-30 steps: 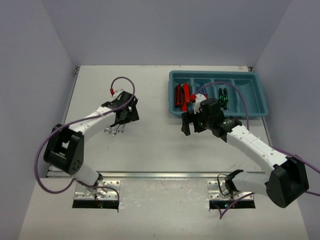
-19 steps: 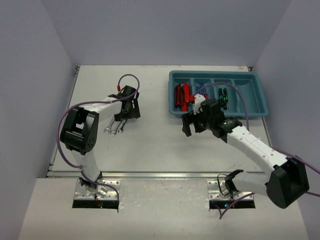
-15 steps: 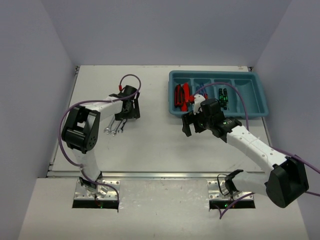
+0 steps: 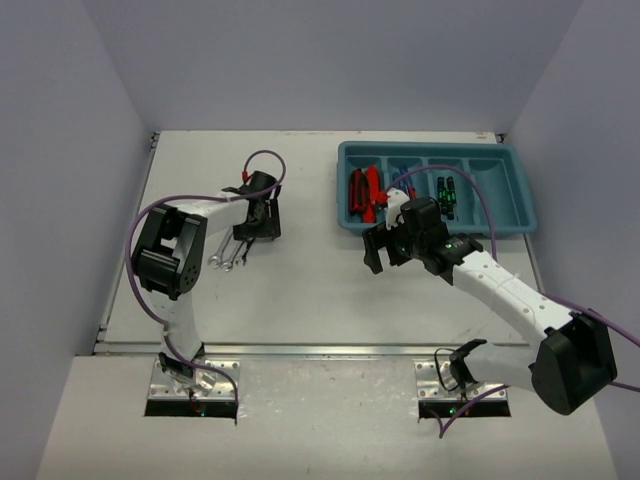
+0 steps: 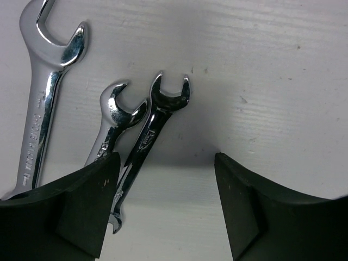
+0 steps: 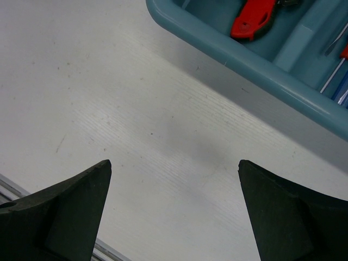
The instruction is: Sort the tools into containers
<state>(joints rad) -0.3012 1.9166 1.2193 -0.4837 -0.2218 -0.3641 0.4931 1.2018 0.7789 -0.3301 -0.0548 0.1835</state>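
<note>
Four small silver wrenches [image 4: 228, 258] lie side by side on the table left of centre. My left gripper [image 4: 252, 228] hangs low over their far ends. In the left wrist view the large wrench [image 5: 46, 98] and the middle wrench [image 5: 117, 122] run under the left finger [image 5: 70, 212]. The thinnest wrench [image 5: 155, 136] lies just inside that finger, and the jaws stand apart with nothing pinched. My right gripper [image 4: 385, 245] is wide open over bare table in front of the teal tray [image 4: 440, 232]. The tray's compartments hold red-and-black tools [image 4: 362, 192], a blue screwdriver [image 4: 403, 175] and green-marked screwdrivers [image 4: 445, 192].
The right wrist view shows the tray's near wall [image 6: 261, 60] at top right, with a red tool [image 6: 253, 19] behind it. A metal rail [image 4: 320, 349] runs along the table's near edge. Purple cables loop off both wrists.
The left arm has folded up, its elbow swinging in, and its gripper has shifted slightly farther over the wrenches. Its jaws have narrowed. The right arm has barely moved.
</note>
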